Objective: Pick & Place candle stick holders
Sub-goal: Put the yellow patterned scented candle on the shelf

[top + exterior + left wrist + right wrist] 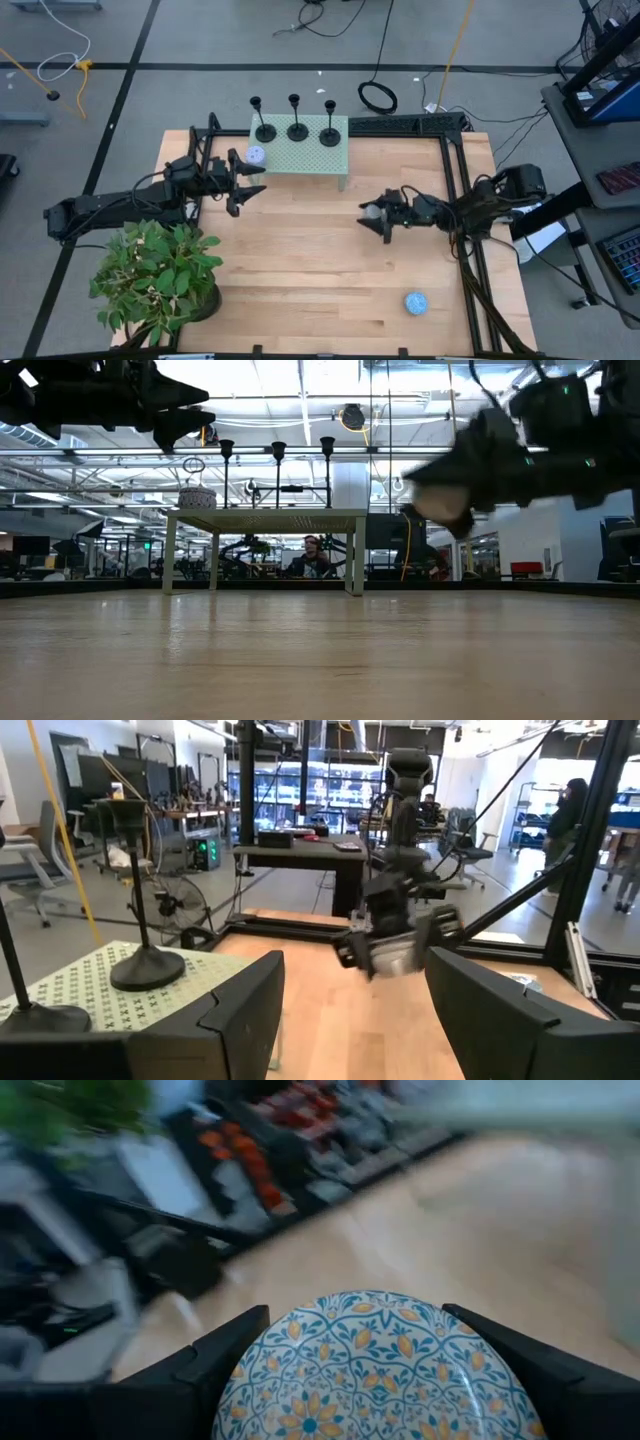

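Three black candle stick holders (pixel 297 128) stand by their round bases on a small green-patterned stand (pixel 300 155) at the table's far middle. They also show in the low view (pixel 278 455), and two show in the left wrist view (pixel 140 955). My left gripper (pixel 250 182) is open and empty, just to the near left of the stand, above the table. My right gripper (pixel 375 215) is at the table's middle right, shut on a small round dish with a blue and yellow flower pattern (pixel 375 1370). My right gripper pinches the round patterned dish between its two fingers, one on each opposite side of its rim (pixel 245 1355). The fingers lie about level and point toward the table's left. The dish is lifted clear of the table (pixel 445 505).
A second small patterned round piece (pixel 255 155) sits on the stand's left end. A blue patterned ball (pixel 415 302) lies near the table's near right. A potted plant (pixel 160 275) fills the near left corner. A black frame (pixel 455 160) edges the table's far right.
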Motion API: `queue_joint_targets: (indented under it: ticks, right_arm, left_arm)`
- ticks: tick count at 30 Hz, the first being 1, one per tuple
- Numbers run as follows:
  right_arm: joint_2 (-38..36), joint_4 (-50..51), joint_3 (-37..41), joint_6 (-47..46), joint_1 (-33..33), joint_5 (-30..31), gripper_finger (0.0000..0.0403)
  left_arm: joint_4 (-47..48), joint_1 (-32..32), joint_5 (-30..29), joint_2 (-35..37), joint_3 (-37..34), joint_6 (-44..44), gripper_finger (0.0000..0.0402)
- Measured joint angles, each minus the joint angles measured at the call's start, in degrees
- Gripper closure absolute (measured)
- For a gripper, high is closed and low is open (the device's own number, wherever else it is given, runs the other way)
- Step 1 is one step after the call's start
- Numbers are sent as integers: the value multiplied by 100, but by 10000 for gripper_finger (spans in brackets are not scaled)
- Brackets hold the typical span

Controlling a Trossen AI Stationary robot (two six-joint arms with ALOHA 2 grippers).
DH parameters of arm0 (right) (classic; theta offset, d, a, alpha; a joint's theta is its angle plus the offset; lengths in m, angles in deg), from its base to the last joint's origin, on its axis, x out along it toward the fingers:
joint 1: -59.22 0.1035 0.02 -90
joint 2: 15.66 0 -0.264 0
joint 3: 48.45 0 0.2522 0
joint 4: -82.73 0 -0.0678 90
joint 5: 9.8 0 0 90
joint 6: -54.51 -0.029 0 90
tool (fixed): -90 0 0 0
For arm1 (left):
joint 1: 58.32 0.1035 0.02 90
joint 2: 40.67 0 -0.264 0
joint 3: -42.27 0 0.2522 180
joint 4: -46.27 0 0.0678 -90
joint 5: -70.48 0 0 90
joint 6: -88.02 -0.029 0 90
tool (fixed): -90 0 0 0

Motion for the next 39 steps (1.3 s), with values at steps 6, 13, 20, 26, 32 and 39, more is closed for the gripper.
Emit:
queue_joint_targets:
  ticks: [6, 13, 20, 26, 32, 39]
  right_arm:
    - [-1, 497, -1396, 1220, 473, 589, 127]
    - [70, 3774, -3830, 2854, 47, 928, 127]
    - [928, 4831, -5421, 3053, -813, 71, 127]
    - [1887, 4903, -6201, 3302, -1367, -1042, 126]
    - [2512, 4663, -6647, 3291, -1726, -1195, 125]
    - [2850, 4595, -6682, 3417, -1932, -1207, 125]
  left_arm:
    - [-10, -2, 8, -2, 0, 29, 151]
    - [-31, -42, 11, -2, 0, 45, 151]
    - [-28, -202, 11, -2, 0, -13, 151]
    - [-42, -296, 2, 0, 0, -25, 151]
    - [-61, -317, 4, -2, 0, -65, 151]
    - [-61, -317, 4, -1, 0, -183, 151]
